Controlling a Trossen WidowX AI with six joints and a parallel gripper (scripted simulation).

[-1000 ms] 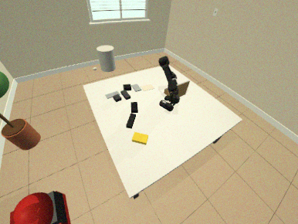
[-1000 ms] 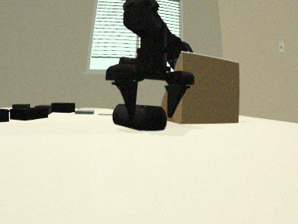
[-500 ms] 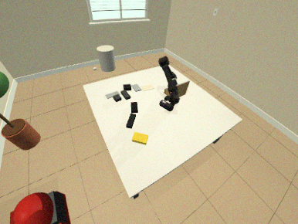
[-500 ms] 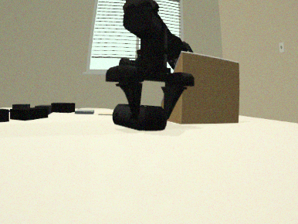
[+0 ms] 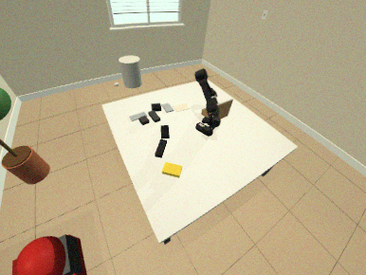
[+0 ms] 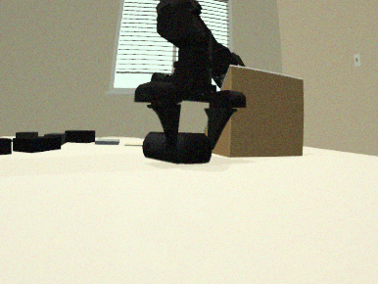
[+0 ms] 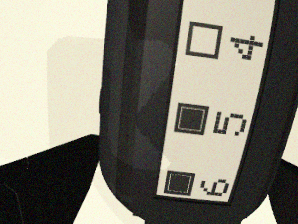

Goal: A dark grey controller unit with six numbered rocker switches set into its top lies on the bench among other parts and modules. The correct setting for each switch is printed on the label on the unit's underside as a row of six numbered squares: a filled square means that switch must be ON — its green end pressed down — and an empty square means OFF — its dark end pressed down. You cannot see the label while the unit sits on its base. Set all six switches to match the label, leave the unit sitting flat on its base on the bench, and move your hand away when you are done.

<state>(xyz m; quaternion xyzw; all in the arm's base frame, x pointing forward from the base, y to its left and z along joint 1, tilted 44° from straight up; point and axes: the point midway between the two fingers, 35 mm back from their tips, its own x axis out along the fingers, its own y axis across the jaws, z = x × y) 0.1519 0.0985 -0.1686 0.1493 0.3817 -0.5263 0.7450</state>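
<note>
Label [image 7: 215,90] exposed (4 empty, 5–6 filled); controller unit [image 5: 203,129] [image 6: 188,148] [image 7: 135,100] clamped by gripper [image 5: 207,127] [image 6: 191,146] [image 7: 190,150]; righting left, switch settings unseen.

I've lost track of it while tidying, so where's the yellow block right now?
In the top view, the yellow block lies on the white table, just below the nearer elongated black block.

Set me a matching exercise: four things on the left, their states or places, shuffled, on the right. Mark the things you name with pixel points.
1. Square 4 [image 7: 204,40]
2. Yellow block [image 5: 172,169]
3. Unit [image 5: 204,129] [image 6: 188,148] [image 7: 125,105]
4. Square 5 [image 7: 192,119]

A. Between the pincer's [image 5: 207,125] [image 6: 193,146] [image 7: 190,150] fingers
B. Filled
C. Empty
D. On the bench, away from the pincer

Pairs: 1-C, 2-D, 3-A, 4-B
</note>
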